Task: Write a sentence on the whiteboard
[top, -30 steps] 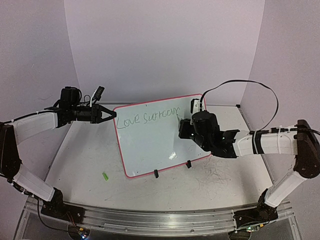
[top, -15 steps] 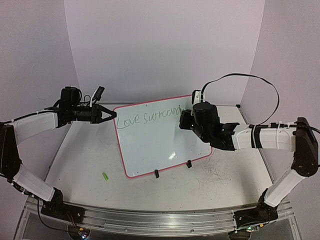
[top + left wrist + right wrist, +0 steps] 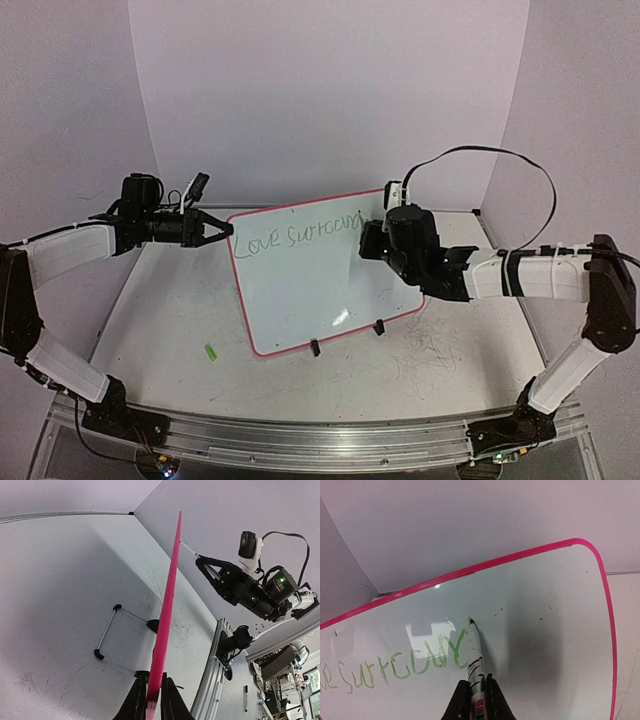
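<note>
The whiteboard (image 3: 310,290), white with a pink rim, stands tilted on the table. My left gripper (image 3: 222,232) is shut on its upper left corner; in the left wrist view the rim (image 3: 170,595) runs edge-on out of the left gripper (image 3: 154,681). The sentence (image 3: 295,237) is one line of green lettering along the top. My right gripper (image 3: 372,240) is shut on a white marker (image 3: 475,655). The marker's green tip (image 3: 471,621) sits on the whiteboard (image 3: 545,645) just right of the sentence (image 3: 395,667), above the right gripper (image 3: 476,682).
A small green cap (image 3: 211,353) lies on the table left of the board. Two black clip feet (image 3: 313,347) hold the board's lower edge. Grey scribble marks (image 3: 425,355) cover the table at the right. A wire stand (image 3: 107,635) sits behind the board.
My right gripper has risen with the marker toward the board's top right, and the last green letter has gained a stroke. The left gripper has stayed put.
</note>
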